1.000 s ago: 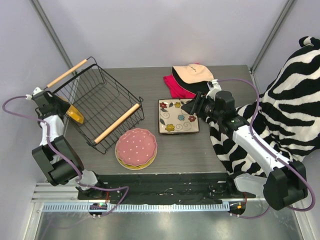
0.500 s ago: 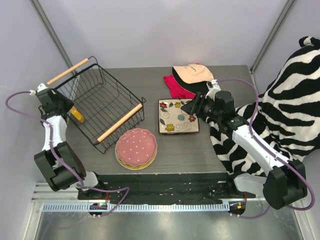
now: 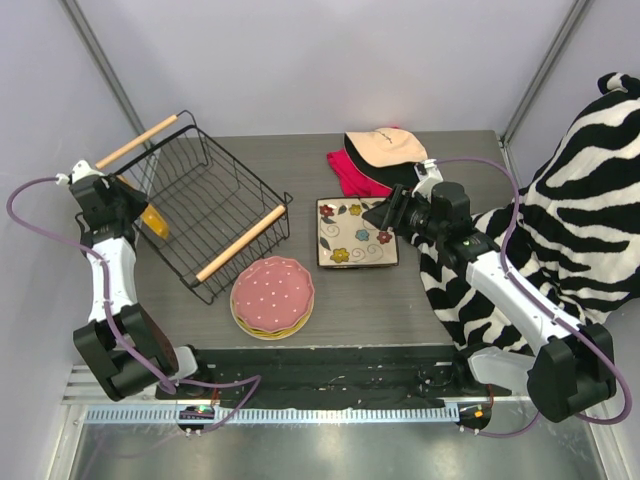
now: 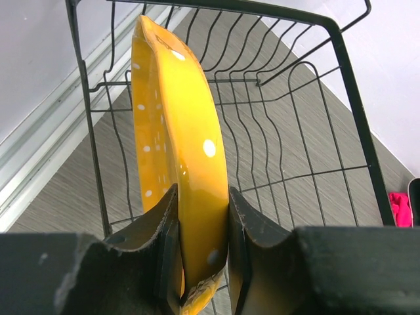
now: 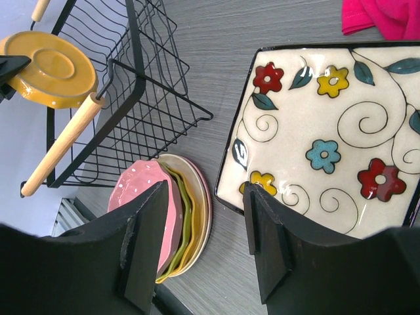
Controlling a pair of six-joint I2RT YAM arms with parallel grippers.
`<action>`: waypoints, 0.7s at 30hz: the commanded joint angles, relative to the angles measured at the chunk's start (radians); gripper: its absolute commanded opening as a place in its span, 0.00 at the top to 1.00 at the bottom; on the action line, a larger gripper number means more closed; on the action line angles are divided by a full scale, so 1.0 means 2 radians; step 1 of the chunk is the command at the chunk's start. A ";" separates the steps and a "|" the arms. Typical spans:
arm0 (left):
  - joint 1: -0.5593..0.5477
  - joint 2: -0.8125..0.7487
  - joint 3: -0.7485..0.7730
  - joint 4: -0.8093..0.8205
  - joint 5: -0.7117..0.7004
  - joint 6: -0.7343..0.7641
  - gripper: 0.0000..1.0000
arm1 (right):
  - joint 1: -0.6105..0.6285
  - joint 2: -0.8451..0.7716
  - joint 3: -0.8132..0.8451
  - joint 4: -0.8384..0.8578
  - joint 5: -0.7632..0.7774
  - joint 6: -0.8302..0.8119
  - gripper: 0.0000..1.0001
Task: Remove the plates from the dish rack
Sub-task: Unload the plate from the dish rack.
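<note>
My left gripper [image 3: 128, 207] [image 4: 202, 197] is shut on the lower rim of an orange scalloped plate [image 3: 151, 219] [image 4: 177, 125], which it holds on edge. The plate is at the left wall of the black wire dish rack [image 3: 205, 215] [image 4: 348, 85] [image 5: 141, 79]; whether it touches the wires is unclear. A pink plate tops a stack of round plates [image 3: 272, 296] [image 5: 129, 189] on the table in front of the rack. The square flowered plate [image 3: 356, 232] [image 5: 328, 131] lies flat to their right. My right gripper [image 3: 386, 213] [image 5: 205, 197] hovers open and empty over that plate's back right corner.
A cream-and-black cap [image 3: 385, 148] lies on a pink cloth [image 3: 348, 176] [image 5: 387, 16] at the back of the table. A zebra-striped cloth [image 3: 585, 210] drapes the right side, under my right arm. The rack's wooden handles [image 3: 238, 243] stick out past its ends.
My left gripper has carried the orange plate a little up and toward the back along the rack's left side. The right arm has stayed put.
</note>
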 commanded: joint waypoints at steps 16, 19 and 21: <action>-0.085 -0.081 0.044 0.109 0.031 0.057 1.00 | -0.002 -0.014 0.019 0.015 0.009 0.011 0.43; -0.108 -0.094 0.054 0.109 0.038 0.074 1.00 | -0.001 -0.012 0.026 0.016 0.003 0.022 0.43; -0.134 -0.104 0.062 0.109 0.041 0.088 1.00 | -0.001 -0.012 0.033 0.020 -0.003 0.027 0.43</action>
